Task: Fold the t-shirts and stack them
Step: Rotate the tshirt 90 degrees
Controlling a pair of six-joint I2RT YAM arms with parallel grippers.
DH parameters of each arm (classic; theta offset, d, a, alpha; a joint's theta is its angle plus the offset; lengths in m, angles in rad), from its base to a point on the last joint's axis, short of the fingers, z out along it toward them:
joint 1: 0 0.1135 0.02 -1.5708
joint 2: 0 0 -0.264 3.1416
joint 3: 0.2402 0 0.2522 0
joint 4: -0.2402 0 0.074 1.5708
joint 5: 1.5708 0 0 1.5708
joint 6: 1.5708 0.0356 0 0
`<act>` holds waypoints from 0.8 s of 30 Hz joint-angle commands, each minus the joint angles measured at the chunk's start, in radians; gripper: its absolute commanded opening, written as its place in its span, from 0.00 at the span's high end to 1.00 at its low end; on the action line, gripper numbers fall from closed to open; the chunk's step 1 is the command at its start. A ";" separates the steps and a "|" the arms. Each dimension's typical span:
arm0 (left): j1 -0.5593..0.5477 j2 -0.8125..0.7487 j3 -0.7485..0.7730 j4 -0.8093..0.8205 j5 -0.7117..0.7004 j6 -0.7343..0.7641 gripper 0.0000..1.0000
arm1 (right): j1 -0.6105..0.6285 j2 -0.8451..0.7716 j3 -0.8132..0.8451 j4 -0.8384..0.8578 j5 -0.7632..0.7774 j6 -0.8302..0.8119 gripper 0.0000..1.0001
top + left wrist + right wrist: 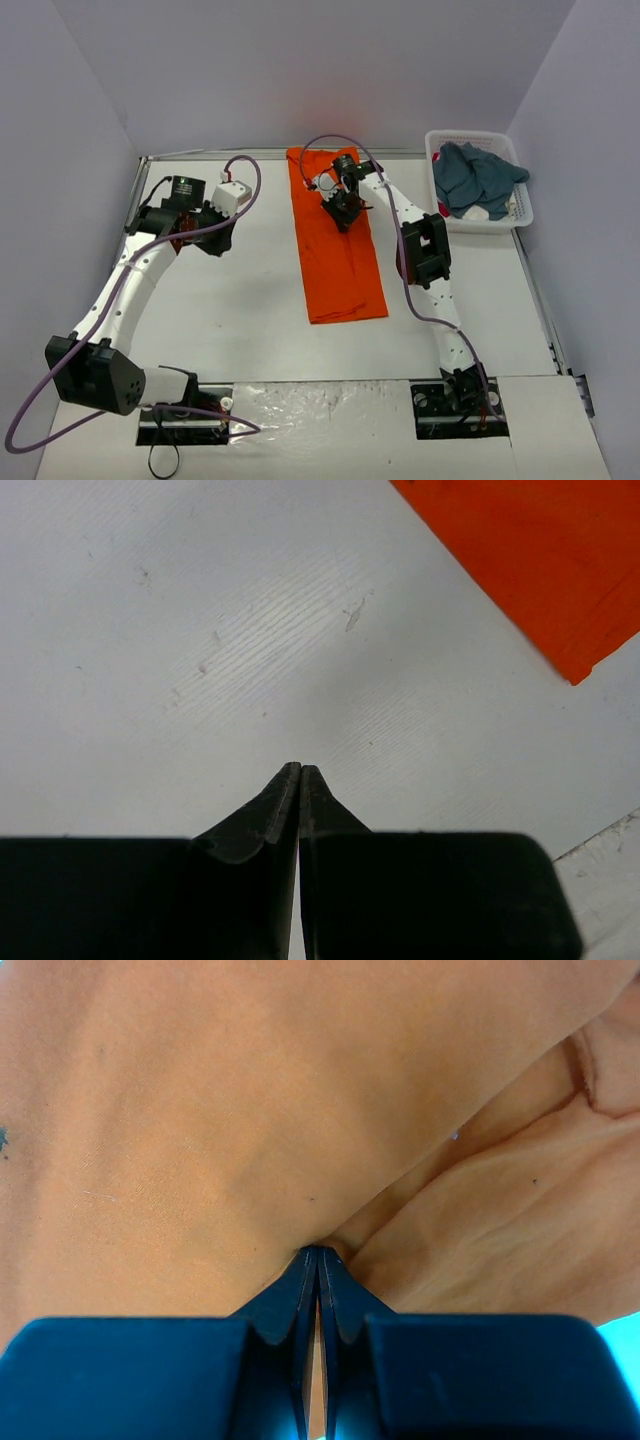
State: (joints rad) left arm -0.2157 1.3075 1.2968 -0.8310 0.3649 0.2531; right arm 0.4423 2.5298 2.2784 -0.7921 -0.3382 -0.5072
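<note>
At the centre of the top view, the folded orange t-shirt [338,270] lies flat on the worktop [240,310], the right hand [318,1252] pinching its cloth. The left hand [300,770] is clenched and empty. The teal t-shirt [478,178] sits in the white basket [488,226] at upper right.

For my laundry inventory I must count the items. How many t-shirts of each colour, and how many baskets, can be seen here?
orange t-shirt: 1
teal-blue t-shirt: 1
white basket: 1
Total: 3, plus a red and a white cloth partly hidden in the basket
</note>
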 commanded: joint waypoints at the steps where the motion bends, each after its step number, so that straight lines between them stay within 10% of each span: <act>1: 0.007 -0.004 0.052 0.001 -0.014 -0.009 0.98 | 0.018 0.043 0.029 -0.012 -0.013 -0.027 1.00; 12: 0.009 0.007 0.061 -0.005 -0.024 -0.005 0.98 | 0.049 0.043 0.058 -0.013 0.011 -0.021 1.00; 24: 0.009 -0.060 0.024 -0.007 0.011 0.021 0.81 | 0.044 -0.314 -0.318 -0.015 0.096 -0.027 0.98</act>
State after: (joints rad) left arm -0.2146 1.3094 1.3144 -0.8318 0.3611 0.2607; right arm 0.4812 2.3684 2.0190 -0.7460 -0.2855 -0.5259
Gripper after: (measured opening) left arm 0.176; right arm 0.011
